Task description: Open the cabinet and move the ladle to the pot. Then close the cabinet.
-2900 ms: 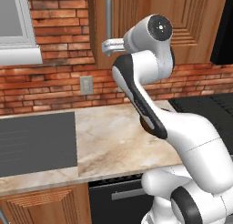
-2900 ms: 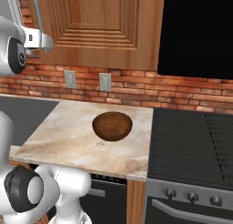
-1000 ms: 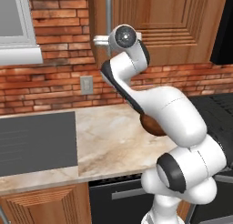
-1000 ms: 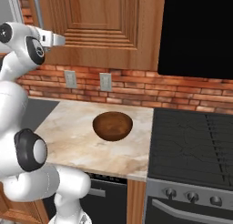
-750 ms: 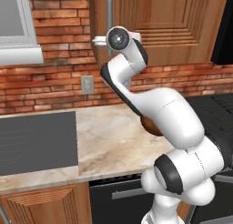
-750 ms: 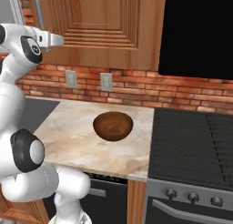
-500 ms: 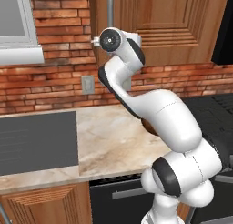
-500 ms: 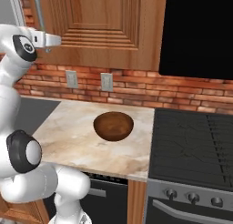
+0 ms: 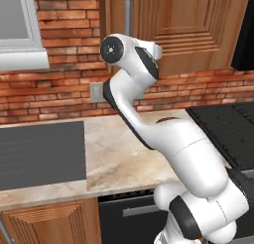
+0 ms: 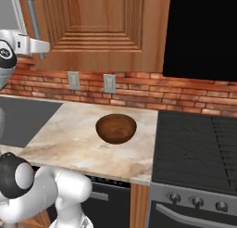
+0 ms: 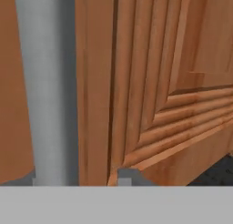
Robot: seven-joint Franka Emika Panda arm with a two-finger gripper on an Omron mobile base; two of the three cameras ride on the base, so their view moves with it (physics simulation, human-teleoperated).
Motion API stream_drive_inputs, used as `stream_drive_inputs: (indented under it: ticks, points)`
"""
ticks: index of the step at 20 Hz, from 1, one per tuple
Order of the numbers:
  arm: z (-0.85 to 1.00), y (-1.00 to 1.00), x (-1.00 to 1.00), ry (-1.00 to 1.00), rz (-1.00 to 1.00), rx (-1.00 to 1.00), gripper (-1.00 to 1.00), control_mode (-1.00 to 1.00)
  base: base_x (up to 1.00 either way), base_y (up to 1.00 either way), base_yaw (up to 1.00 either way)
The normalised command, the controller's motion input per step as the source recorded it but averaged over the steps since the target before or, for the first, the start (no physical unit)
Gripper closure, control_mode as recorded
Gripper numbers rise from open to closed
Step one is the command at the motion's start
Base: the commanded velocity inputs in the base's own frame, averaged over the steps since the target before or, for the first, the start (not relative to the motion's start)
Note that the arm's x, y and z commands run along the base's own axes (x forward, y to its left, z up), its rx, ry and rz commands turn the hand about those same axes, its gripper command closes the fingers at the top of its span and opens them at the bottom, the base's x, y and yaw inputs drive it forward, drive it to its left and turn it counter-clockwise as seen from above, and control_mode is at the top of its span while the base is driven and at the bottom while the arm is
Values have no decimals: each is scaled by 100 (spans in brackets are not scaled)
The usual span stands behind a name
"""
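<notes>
Dealing with the cabinet first: hanging on the brick wall, showing medium-brown wood and a raised-panel door with stepped mouldings, standing slightly ajar. Carrying one long silver handle, running upright along the door's left edge.

Judging the door as stiff and solid, swinging on hinges on the side away from the handle, so likely needing a steady pull along an arc, not a straight tug. Judging the handle as smooth metal, hard and a little slippery, not fragile; taking hold best across the bar at its lower half, squarely, to avoid sliding along it.

Straddling the handle with the pincer: one tip sitting just left of the handle, the other a little right of it, against the door's moulding. Looking partly closed, yet giving no way to tell whether actually clamping the bar or only standing around it.

Presuming the ladle to be waiting inside, behind the barely open door.

Moving outward from the handle: reaching up to it, the white arm; below it, two wall sockets in the brick; further below, the marble table, carrying a dark wooden bowl; below and well right of the handle, the black stove.
</notes>
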Motion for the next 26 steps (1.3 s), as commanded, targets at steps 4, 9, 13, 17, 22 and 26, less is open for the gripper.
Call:
stream_drive_inputs:
  ticks: [4, 9, 13, 17, 22, 26]
  points:
    - [15, -100, -100, 0, -4, 0, 100, -100, 0, 0, 0]
    - [3, -100, -100, -2, 0, 0, 100, -100, 0, 0, 0]
    - [0, -100, -100, -1, 0, 0, 100, -100, 0, 0, 0]
    - [0, -100, -100, 0, 0, 0, 100, -100, 0, 0, 0]
    - [0, -100, -100, 0, 0, 0, 100, -100, 0, 0, 0]
    - [0, -82, -100, 0, 0, 0, -100, -100, 0, 0, 0]
